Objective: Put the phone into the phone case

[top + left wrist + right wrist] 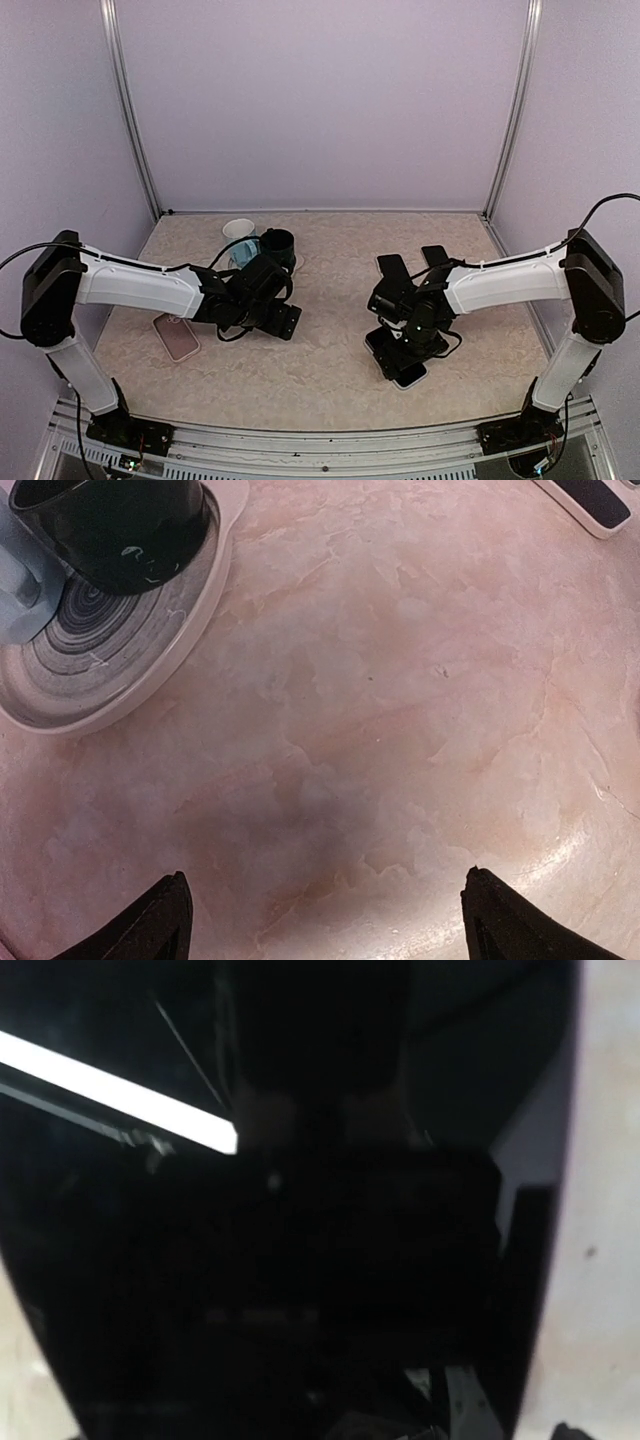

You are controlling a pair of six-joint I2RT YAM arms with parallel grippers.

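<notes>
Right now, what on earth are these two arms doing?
The right arm's fingers sit close over a glossy black phone lying on the marbled tabletop; they are open, not gripping it. The left arm's fingers hang open above a bare patch of it. The pink phone case lies on the left side, not held.

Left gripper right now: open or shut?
Open. The left gripper holds nothing: its fingertips stand wide apart in the wrist view, with bare table between them.
</notes>
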